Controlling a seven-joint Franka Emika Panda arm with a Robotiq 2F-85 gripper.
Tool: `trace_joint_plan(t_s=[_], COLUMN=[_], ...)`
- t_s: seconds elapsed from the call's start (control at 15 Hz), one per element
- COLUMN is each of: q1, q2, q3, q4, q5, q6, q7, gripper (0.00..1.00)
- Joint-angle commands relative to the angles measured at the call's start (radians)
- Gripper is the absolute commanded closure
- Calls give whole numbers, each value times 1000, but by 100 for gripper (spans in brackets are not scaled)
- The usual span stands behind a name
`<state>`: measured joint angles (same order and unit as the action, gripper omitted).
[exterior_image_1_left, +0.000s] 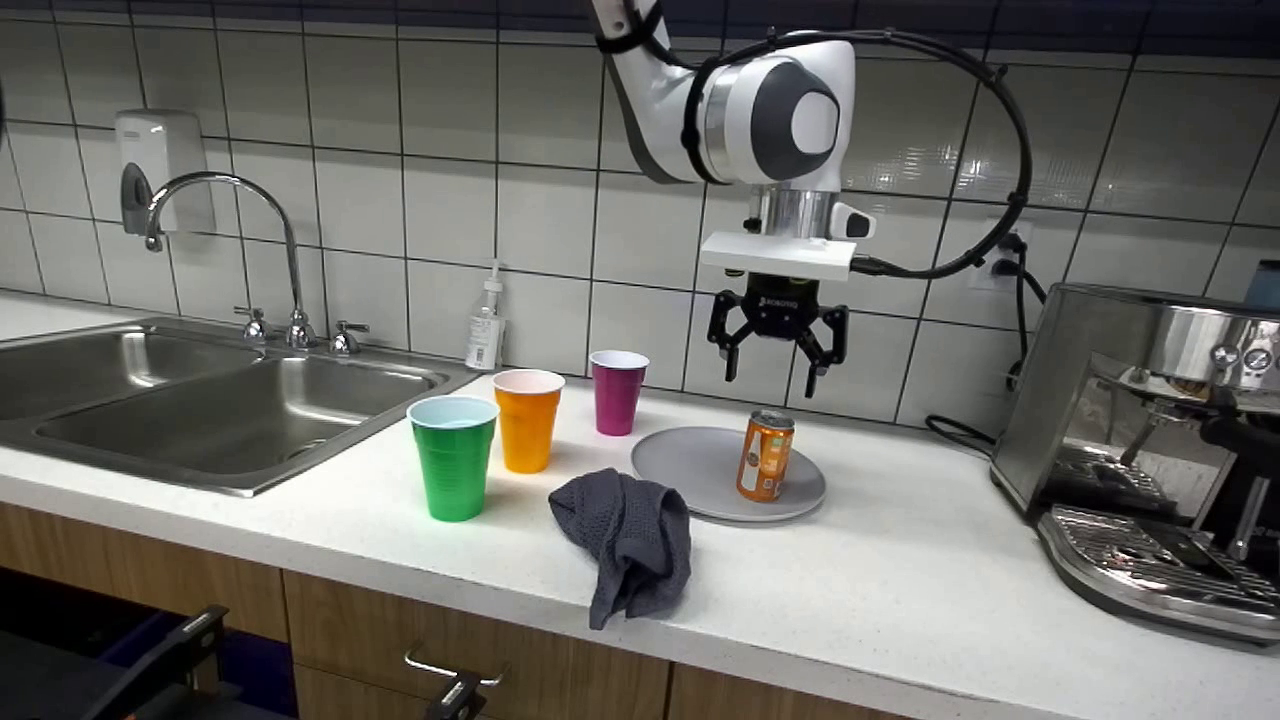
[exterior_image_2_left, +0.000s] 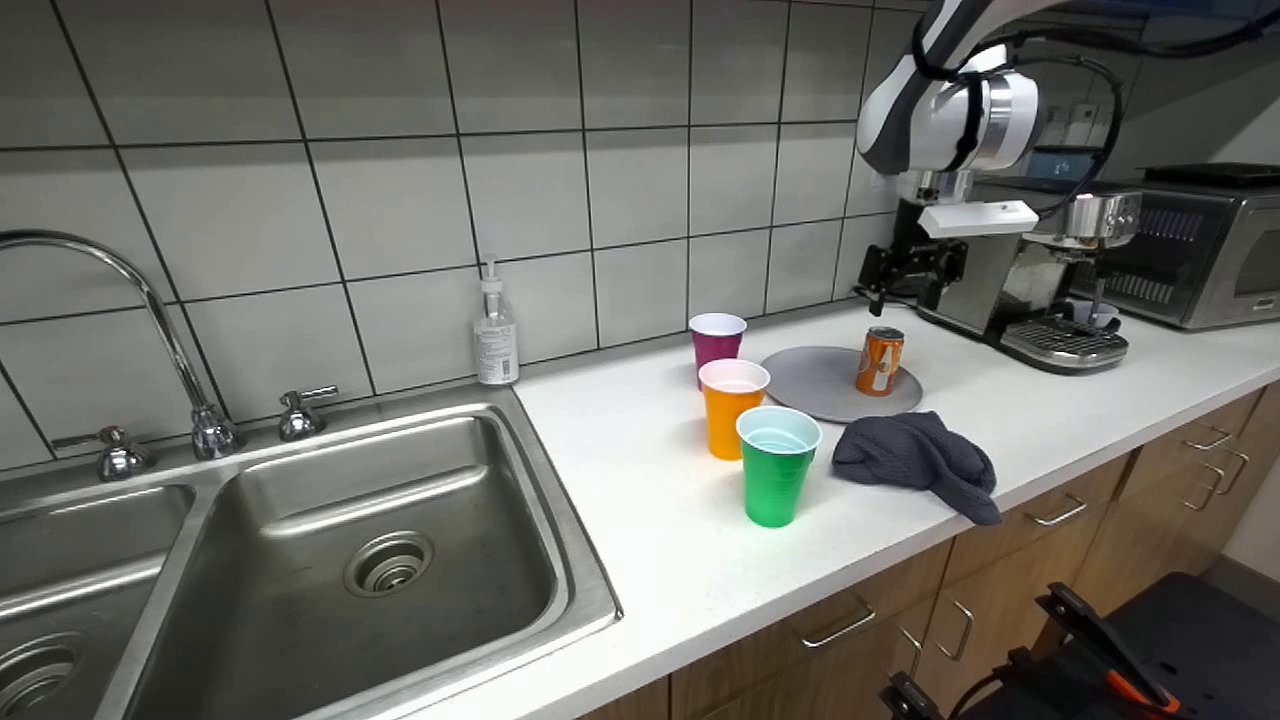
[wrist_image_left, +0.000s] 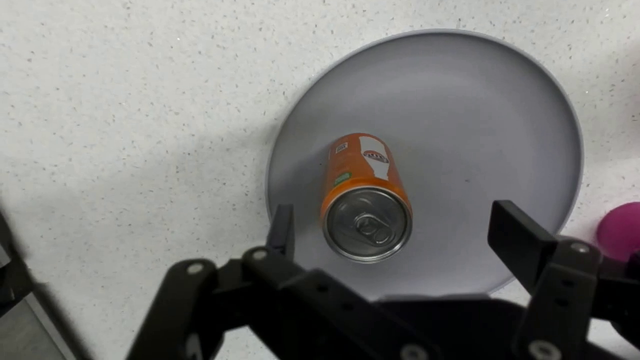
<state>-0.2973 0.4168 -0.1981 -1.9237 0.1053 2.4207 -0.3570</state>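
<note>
- Hovering above orange drink can (wrist_image_left: 367, 197): Robotiq gripper (exterior_image_1_left: 771, 378), spread wide.
- Can upright inside rim of gray plate (exterior_image_1_left: 690, 465); espresso machine (exterior_image_1_left: 1140, 460) well apart.
- White countertop (exterior_image_1_left: 900, 580); tiled wall (exterior_image_1_left: 450, 210) behind.

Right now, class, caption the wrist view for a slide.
Open end effector above an orange can on a gray plate.

Orng can (wrist_image_left: 367, 196) – upright on gry plate (wrist_image_left: 470, 130)

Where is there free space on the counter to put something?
Bare counter lies between the grey plate and the coffee machine, and between the sink and the green cup. The orange cup, purple cup and dark cloth crowd near the plate; the can on it stands below the open hand.
</note>
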Motion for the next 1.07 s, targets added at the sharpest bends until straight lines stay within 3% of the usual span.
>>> trace_joint_plan(t_s=[0.0,0.8,1.0], q1=[-39,-72,-62], q2=[51,138,126], q3=[29,59,54], q4=[83,170,133], q5=[4,-11,-18], q6=[-41,-44,-5], q7=[-4,-66,-37], gripper=[0,0,0])
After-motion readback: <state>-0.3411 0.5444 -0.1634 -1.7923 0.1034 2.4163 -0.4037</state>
